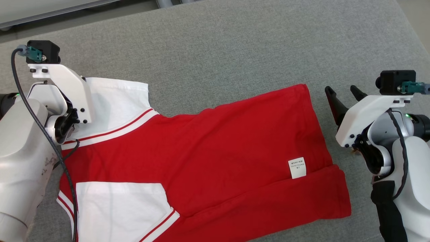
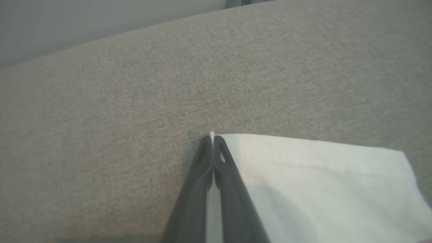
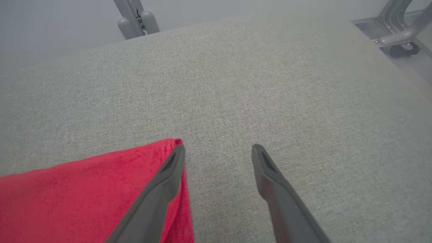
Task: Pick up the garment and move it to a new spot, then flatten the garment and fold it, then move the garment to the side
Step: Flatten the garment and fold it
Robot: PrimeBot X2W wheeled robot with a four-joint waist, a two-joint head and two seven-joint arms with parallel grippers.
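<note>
Clearly the jaws of the left gripper (image 2: pixel 213 138) are pressed together, and a thin white edge of the sleeve (image 2: pixel 320 182) is pinched between the tips. The jaws of the right gripper (image 3: pixel 218 150) stand wide apart and hold nothing. One finger (image 3: pixel 172 165) is over the far right corner of the red hem; I cannot tell if it touches the cloth.

The garment (image 1: pixel 215 151), a red shirt with white sleeves, lies spread across the middle of the grey tabletop (image 1: pixel 235 43). A small white label (image 1: pixel 297 167) shows, and the near right part is doubled over itself.

I judge this as the flattening step, with folding not yet begun. The next move probably calls for the right jaws to come down and close on that hem corner. Then both arms can pull apart, gently, so the cloth does not slip out.
</note>
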